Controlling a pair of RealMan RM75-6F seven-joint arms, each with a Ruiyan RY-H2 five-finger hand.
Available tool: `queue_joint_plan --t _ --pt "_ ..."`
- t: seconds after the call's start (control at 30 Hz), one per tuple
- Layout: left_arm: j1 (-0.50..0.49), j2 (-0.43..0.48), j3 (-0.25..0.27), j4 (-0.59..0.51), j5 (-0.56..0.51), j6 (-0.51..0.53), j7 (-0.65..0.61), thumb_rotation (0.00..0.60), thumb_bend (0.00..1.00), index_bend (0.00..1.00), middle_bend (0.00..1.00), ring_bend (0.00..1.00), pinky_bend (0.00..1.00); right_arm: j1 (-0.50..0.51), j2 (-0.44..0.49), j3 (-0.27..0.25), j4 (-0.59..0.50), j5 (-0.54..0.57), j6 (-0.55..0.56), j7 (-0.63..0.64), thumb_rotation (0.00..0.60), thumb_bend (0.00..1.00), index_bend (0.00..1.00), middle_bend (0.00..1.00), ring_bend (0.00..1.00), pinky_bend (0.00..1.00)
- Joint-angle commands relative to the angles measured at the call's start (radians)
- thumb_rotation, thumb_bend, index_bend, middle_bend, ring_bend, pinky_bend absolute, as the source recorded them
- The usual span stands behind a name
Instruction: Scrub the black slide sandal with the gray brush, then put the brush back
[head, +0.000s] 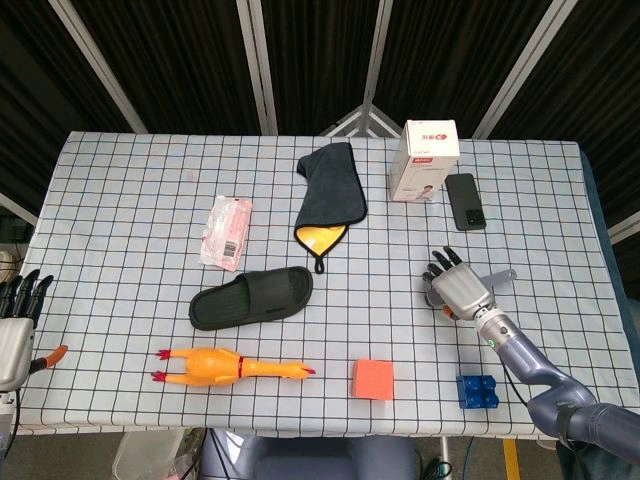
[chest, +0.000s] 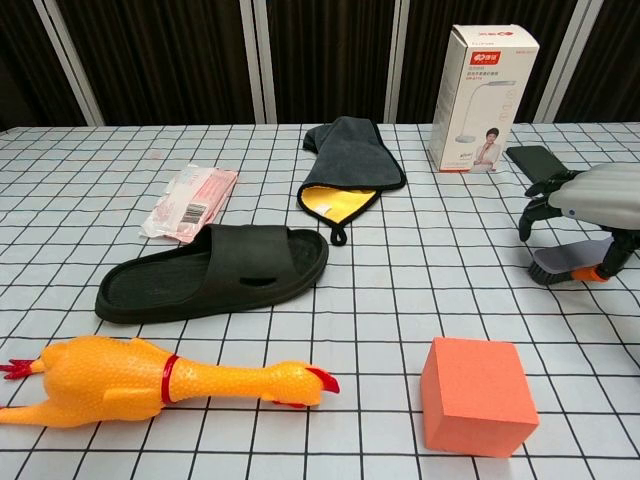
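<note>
While the right robot hand (chest: 590, 200) reaches around the brush (chest: 562, 262) for scrubbing, the sandal (chest: 215, 272) lies well apart; the left robot hand (head: 17, 318) idles, fingers apart.

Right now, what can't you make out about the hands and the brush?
- Gray brush: the right hand covers most of it in head view, and chest view doesn't settle whether it's gripped or just touched.
- Right hand: cut off by the frame's right edge in chest view.
- Left hand: at the head view's left edge, absent from chest view.
</note>
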Motion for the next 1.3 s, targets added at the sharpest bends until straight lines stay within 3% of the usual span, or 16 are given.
queue_joint_plan --t 0.03,0.57,0.93,1.3 --pt "0.000 -0.001 0.001 -0.002 0.001 0.001 0.003 0.600 0.07 0.00 0.00 0.00 0.04 0.001 0.001 -0.002 0.002 0.001 0.003 0.000 0.600 0.35 0.33 0.25 0.04 0.00" --pt "-0.005 -0.001 0.008 -0.006 -0.001 -0.005 0.010 0.600 0.07 0.00 0.00 0.00 0.04 0.002 -0.017 -0.023 0.024 0.006 0.024 0.024 0.600 0.35 0.38 0.30 0.08 0.00" --pt "-0.008 -0.001 0.012 -0.007 -0.002 -0.008 0.007 0.600 0.07 0.00 0.00 0.00 0.04 0.001 -0.040 -0.038 0.053 -0.005 0.046 0.051 0.600 0.35 0.51 0.43 0.18 0.05" --pt "-0.009 0.000 0.016 -0.010 -0.002 -0.008 0.010 0.600 0.07 0.00 0.00 0.00 0.04 -0.002 -0.050 -0.042 0.070 -0.013 0.074 0.068 0.600 0.35 0.56 0.47 0.22 0.09"
